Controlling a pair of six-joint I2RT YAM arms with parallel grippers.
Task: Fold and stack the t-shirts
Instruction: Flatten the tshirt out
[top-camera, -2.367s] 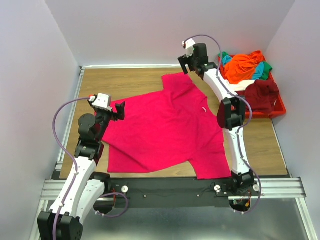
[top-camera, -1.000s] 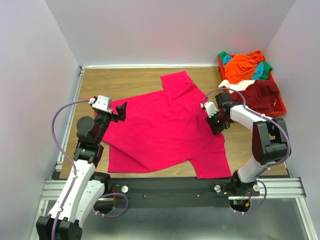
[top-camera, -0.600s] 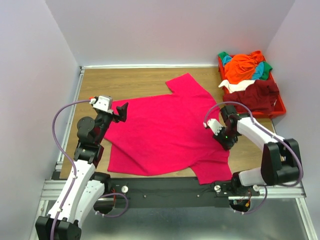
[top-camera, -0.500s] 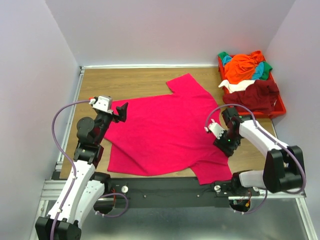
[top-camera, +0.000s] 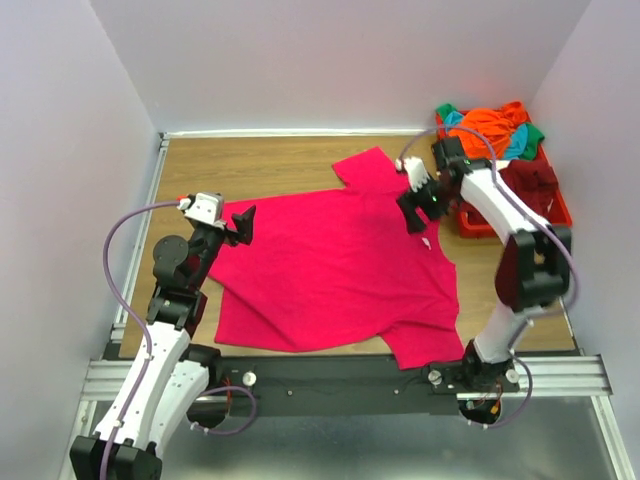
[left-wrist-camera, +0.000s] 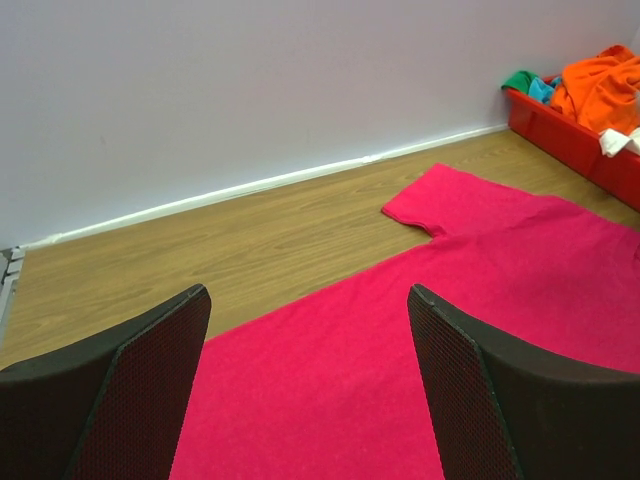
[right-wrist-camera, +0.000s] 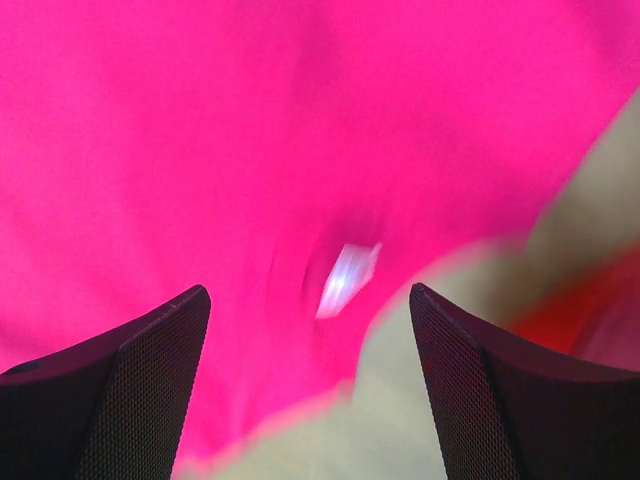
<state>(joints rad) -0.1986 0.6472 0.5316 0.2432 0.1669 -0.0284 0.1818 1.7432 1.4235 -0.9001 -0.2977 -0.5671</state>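
Note:
A magenta t-shirt (top-camera: 330, 270) lies spread flat on the wooden table; it also fills the lower part of the left wrist view (left-wrist-camera: 420, 340) and most of the blurred right wrist view (right-wrist-camera: 200, 130). My left gripper (top-camera: 243, 224) is open and empty, high above the shirt's left edge. My right gripper (top-camera: 412, 212) is open and empty over the shirt's collar, where a white label (right-wrist-camera: 345, 280) shows. The orange, teal and green shirts (top-camera: 490, 130) and a dark maroon shirt (top-camera: 525, 185) are piled at the back right.
A red plastic bin (top-camera: 548, 212) at the back right holds the piled shirts; its wall shows in the left wrist view (left-wrist-camera: 570, 135). White walls close in the table on three sides. Bare wood (top-camera: 240, 165) lies behind the shirt.
My right arm swept from the far sleeve down along the shirt's right side and back up to the collar. The far sleeve shifted slightly. My left arm has stayed still.

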